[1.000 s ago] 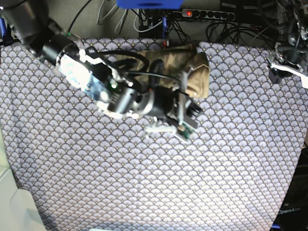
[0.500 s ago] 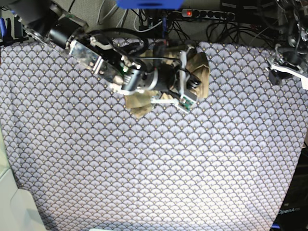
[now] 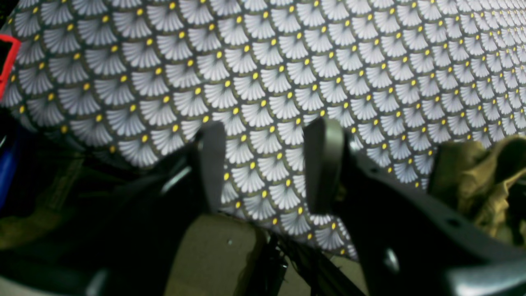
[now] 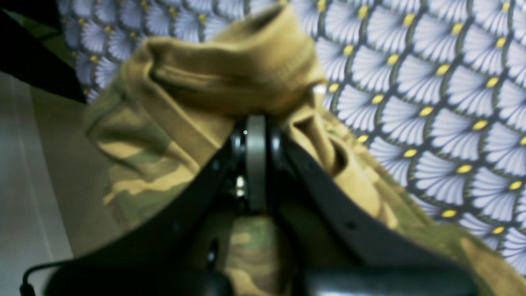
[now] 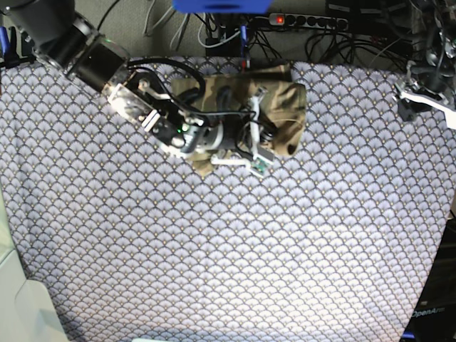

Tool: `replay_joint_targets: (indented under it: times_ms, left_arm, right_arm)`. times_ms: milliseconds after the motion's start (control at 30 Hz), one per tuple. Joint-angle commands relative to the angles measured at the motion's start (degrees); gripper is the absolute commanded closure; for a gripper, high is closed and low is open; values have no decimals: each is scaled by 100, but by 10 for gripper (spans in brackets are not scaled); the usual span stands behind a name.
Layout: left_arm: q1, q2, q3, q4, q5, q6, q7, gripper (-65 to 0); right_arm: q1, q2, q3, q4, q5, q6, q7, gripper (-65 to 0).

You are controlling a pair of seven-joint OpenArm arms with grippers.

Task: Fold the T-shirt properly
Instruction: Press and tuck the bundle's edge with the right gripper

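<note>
Base view shows one counter (image 5: 235, 271) covered by a purple-grey scallop-patterned tablecloth (image 5: 214, 249), bare across its near half, and one T-shirt (image 5: 285, 117), a bunched camouflage cloth of tan, olive and brown, lying at the far middle of the counter close to the back edge. Two arms are in sight. The right arm (image 5: 107, 68) reaches in from the far left corner and lies low over the garment, its right claw (image 5: 260, 135) above the folds. From the right wrist view that right claw (image 4: 257, 164) has its two dark jaws pressed together with no gap between them, tan and camouflage cloth of the T-shirt (image 4: 197, 94) bunched around and above the tips; whether a fold is actually pinched between them cannot be told, since the picture is blurred. The left claw (image 5: 420, 96) sits apart at the far right edge of the counter, well away from the garment. From the left wrist view the left claw (image 3: 265, 164) stands with its jaws partly open, only tablecloth (image 3: 263, 74) showing in the gap and nothing held, while a lump of the olive T-shirt (image 3: 476, 181) shows at the right of that picture. Beyond the back edge lie a tangle of dark cables (image 5: 214, 28) and one power strip (image 5: 306, 21) with a red light.
</note>
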Motion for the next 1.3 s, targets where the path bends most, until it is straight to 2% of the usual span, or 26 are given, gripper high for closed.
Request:
replay_joint_targets:
  times_ms: [0, 167, 200, 300, 367, 467, 533, 633, 800, 867, 1033, 1267]
  left_arm:
    - [26, -77, -34, 92, -33, 2, -96, -302]
    - [-18, -77, -34, 92, -33, 2, -96, -302]
    - [-26, -77, -34, 92, -33, 2, -96, -302]
    - [-26, -77, -34, 92, -33, 2, -96, -302]
    - [-35, -77, -34, 92, -33, 2, -96, -302]
    - [-35, -77, -34, 109, -86, 2, -96, -302]
    - [-35, -77, -43, 118, -95, 2, -105, -302]
    - [-114, -77, -34, 127, -95, 2, -105, -302]
    - [-114, -68, -34, 109, -104, 2, -105, -302]
    - [-114, -68, -34, 109, -104, 2, -105, -302]
    - [-114, -68, -34, 109, -95, 2, -105, -302]
    - [-193, -68, -25, 109, -95, 11, -96, -302]
  right_arm:
    - [98, -4, 25, 69, 60, 71, 121, 0]
    - [-34, 49, 51, 526, 60, 80, 69, 0]
    - [-34, 172, 60, 772, 69, 80, 7, 0]
    - [-8, 339, 78, 1616, 78, 53, -353, 0]
    - [-8, 339, 210, 2073, 69, 53, -679, 0]
    - [-43, 330, 491, 2495, 69, 53, -1074, 0]
    - [-43, 471, 737, 2565, 60, 80, -1162, 0]
    - [-25, 866, 1089, 2548, 60, 115, -1145, 0]
    - [-78, 1332, 1528, 2469, 51, 713, -1022, 0]
    - [-219, 1473, 1678, 2293, 51, 827, -811, 0]
    - [-579, 1614, 1783, 2152, 51, 853, -468, 0]
    - [-808, 1614, 1757, 1721, 51, 853, -72, 0]
